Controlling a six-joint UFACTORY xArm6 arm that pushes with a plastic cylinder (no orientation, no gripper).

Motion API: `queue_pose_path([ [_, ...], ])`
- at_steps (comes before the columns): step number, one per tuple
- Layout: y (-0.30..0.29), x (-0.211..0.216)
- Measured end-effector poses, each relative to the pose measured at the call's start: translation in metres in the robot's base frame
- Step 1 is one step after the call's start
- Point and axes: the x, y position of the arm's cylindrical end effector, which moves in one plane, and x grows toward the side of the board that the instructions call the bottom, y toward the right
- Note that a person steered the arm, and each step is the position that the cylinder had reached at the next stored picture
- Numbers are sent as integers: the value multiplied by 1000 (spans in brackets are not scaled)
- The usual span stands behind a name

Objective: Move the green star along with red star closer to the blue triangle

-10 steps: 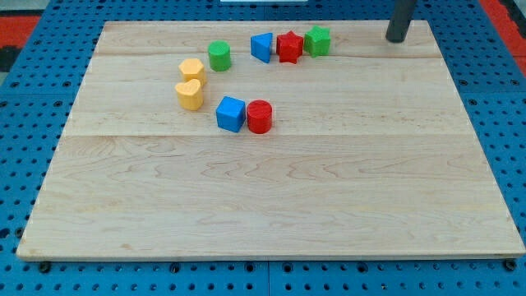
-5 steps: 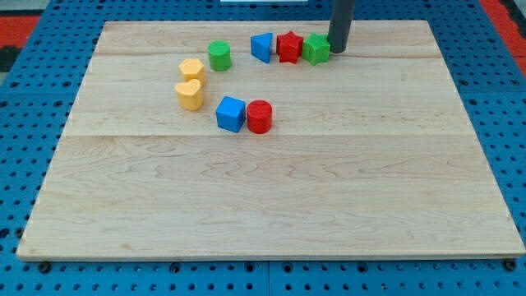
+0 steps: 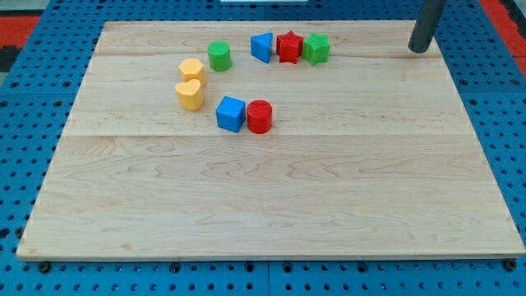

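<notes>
Near the view's top, three blocks sit in a tight row: the blue triangle on the left, the red star in the middle, the green star on the right. The red star touches the green star but not the triangle. My tip rests on the board at the view's upper right, well to the right of the green star and apart from every block.
A green cylinder lies left of the triangle. Two yellow blocks stand below-left of it. A blue cube and a red cylinder sit side by side near the middle. The wooden board lies on blue pegboard.
My tip went from the upper right to the green star's right side, nudged it slightly left against the red star, then drew back to the right, away from the blocks.
</notes>
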Motion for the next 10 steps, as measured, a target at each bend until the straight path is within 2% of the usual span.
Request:
queue_pose_path([
  [2, -24, -30],
  [4, -134, 25],
  [5, -142, 24],
  [7, -100, 10],
  [8, -113, -6],
  [10, -153, 3],
])
